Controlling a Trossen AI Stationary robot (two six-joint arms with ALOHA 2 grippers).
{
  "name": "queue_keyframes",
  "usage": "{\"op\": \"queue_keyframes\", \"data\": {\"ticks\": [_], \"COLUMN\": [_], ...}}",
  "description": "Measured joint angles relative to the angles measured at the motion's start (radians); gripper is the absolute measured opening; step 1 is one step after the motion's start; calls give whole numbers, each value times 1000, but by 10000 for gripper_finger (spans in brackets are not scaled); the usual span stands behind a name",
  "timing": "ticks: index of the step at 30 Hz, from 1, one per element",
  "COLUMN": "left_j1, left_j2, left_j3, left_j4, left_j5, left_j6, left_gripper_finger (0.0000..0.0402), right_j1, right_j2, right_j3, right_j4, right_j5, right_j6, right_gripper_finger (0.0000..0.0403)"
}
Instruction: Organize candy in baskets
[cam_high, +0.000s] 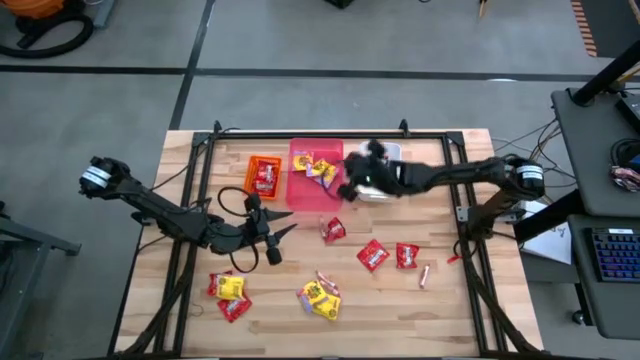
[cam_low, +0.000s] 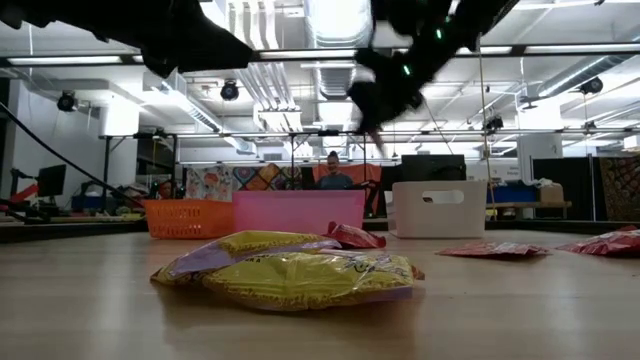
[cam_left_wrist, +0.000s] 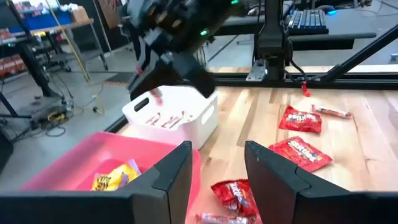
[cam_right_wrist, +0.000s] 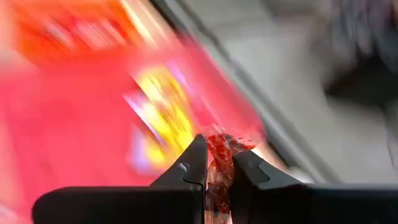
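- Landmark: the pink basket (cam_high: 316, 178) stands at the far middle of the bench (cam_high: 150, 290) and holds yellow packets (cam_high: 322, 168).
- The orange basket (cam_high: 264, 177) sits just beside the pink basket on its left; it holds red candy.
- The white basket (cam_left_wrist: 171, 117) sits just beside the pink basket on its right; thin wrapped sticks (cam_left_wrist: 166, 119) lie in it.
- Right end effector (cam_right_wrist: 216, 163): above the right edge of the pink basket, fingers closed on a small red-and-white wrapped candy (cam_right_wrist: 219, 155).
- Left end effector (cam_left_wrist: 217, 163): in front of the pink basket, near its left corner; fingers apart and holding nothing.
- Red packets (cam_high: 373, 254) lie loose on the bench in front of the pink basket.
- More yellow packets (cam_high: 320, 297) lie farther toward the near edge.
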Motion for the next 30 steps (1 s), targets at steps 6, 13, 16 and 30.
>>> {"op": "queue_keyframes", "data": {"ticks": [6, 13, 16, 30], "left_j1": [0, 0, 0, 0], "left_j2": [-1, 0, 0, 0], "left_j3": [0, 0, 0, 1], "left_j4": [-12, -16, -19, -176], "left_j5": [0, 0, 0, 234], "left_j6": [-15, -27, -39, -127], "left_gripper_finger": [124, 118, 118, 118], "right_j1": [-176, -228, -228, -114], "right_j2": [12, 22, 22, 8], "right_j3": [-1, -5, 1, 162], "right_j4": [-375, -424, -426, -424], "right_j5": [-66, -70, -70, -303], "right_j6": [250, 254, 251, 245], "right_gripper_finger": [26, 96, 137, 182]}}
